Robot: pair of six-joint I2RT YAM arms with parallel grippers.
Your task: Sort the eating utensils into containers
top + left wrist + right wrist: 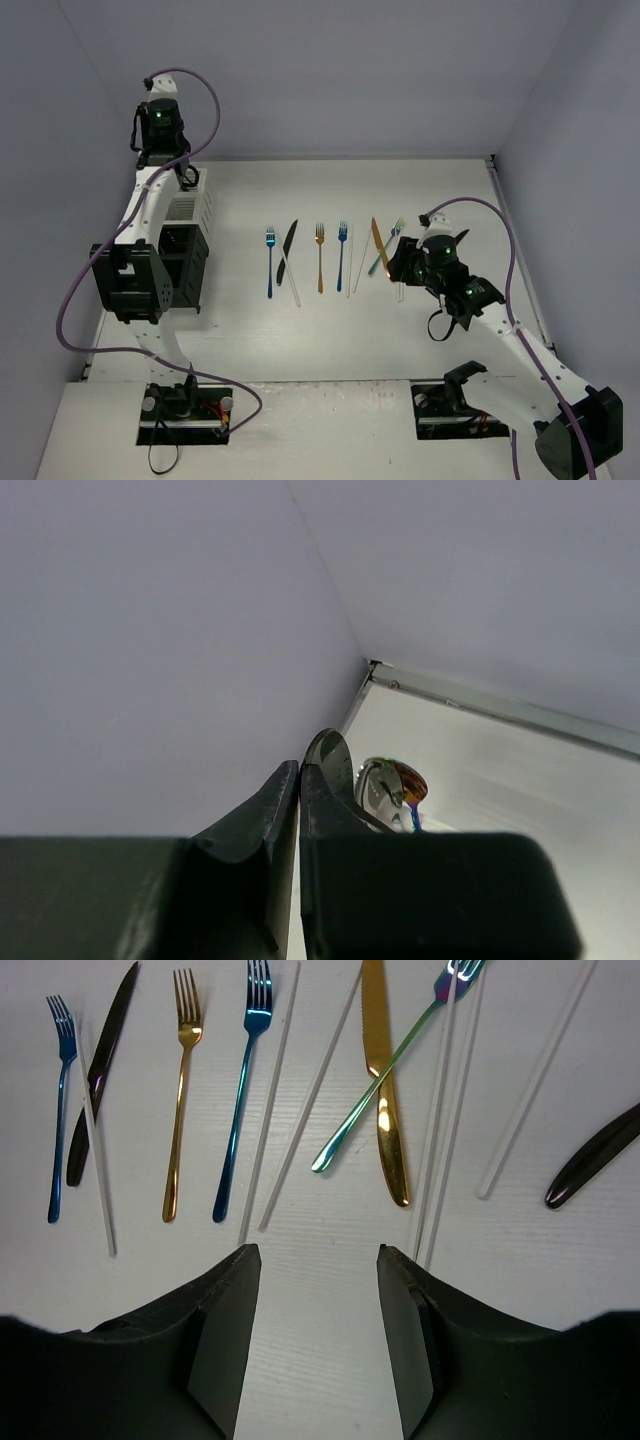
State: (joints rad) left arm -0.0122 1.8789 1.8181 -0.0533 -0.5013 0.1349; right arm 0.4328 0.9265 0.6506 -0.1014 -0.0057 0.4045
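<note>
Right wrist view: the right pincer (315, 1252) has its jaws partly apart and holds nothing. At its 12 o'clock a gold knife (383, 1080) lies on the table (315, 1380), crossed by a teal fork (350, 1125). The left pincer (300, 766) is closed tight by the containers (190, 235).

Robotics lab test cell
Plain pale walls (330, 70) box in a white bench (330, 340); the left arm (140, 215) and right arm (530, 350), white with black joints, are bolted at its near edge, purple cables (470, 200) loop loose, and eating utensils (320, 255) lie in a neat row.
</note>
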